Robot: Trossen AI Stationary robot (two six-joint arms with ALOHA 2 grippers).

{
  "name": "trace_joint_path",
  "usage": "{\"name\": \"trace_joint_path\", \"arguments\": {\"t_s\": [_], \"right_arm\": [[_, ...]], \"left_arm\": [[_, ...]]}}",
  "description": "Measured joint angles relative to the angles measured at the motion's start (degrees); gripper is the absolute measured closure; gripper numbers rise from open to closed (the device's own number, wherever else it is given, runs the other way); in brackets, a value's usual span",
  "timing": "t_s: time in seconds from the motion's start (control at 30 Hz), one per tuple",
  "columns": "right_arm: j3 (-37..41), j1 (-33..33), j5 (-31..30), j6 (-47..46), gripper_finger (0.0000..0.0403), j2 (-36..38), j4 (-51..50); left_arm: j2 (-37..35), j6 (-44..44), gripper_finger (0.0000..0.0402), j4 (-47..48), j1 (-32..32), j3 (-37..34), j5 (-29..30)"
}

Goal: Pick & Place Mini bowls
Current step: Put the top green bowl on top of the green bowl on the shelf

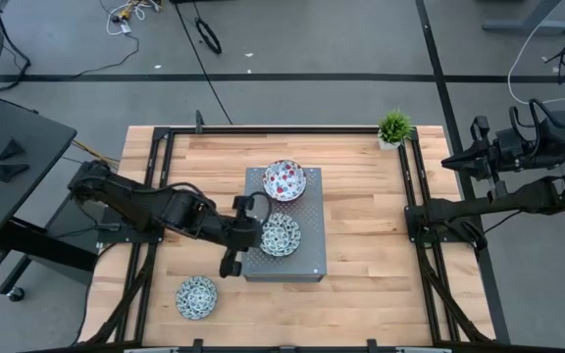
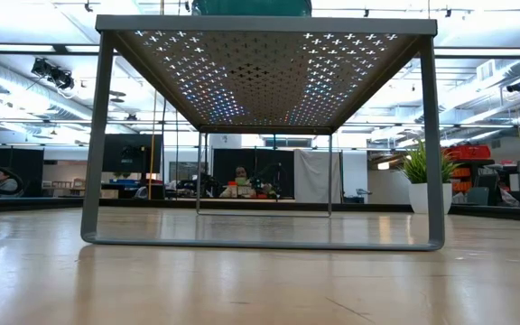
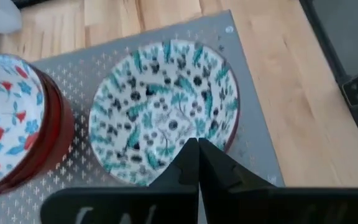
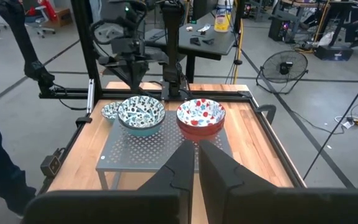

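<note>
You have no brand, label or readable writing anywhere in these views.

In the high view, nearest the bottom edge, a single blue-green bowl (image 1: 196,297) sits lower left on the wooden table (image 1: 371,245), empty and well apart from the rest. Above it, at the frame's centre, stands the grey perforated stand (image 1: 307,257). On its lower half rests another blue-green bowl (image 1: 281,234), and on its upper half a stack of red-speckled bowls (image 1: 284,180); how many are stacked you cannot tell from above. Both are empty.

Your left gripper (image 1: 233,257) hangs at the stand's left edge, just beside the blue-green bowl on top; the left wrist view shows its fingers pressed together with nothing between them. Your right gripper (image 1: 452,161) waits off the table's right edge, upper right of the frame, its fingers nearly together and holding nothing.

A small potted plant (image 1: 394,127) stands at the table's upper right corner. A black frame borders the table.

Beyond it lies grey floor with black lines and loose cables. The low view looks under the stand into a large open workspace with ceiling lights, desks and seated people far off.
</note>
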State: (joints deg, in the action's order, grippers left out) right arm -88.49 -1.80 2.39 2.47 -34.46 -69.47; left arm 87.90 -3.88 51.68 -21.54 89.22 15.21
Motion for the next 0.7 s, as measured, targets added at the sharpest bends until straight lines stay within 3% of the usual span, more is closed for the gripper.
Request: {"name": "trace_joint_path", "arguments": {"t_s": [0.7], "right_arm": [[0.0,0.0,0.0,0.0,0.0374,0.0,0.0]], "left_arm": [[-0.6,2.2,0.0401,-2.0,0.6,-1.6,-3.7]]}}
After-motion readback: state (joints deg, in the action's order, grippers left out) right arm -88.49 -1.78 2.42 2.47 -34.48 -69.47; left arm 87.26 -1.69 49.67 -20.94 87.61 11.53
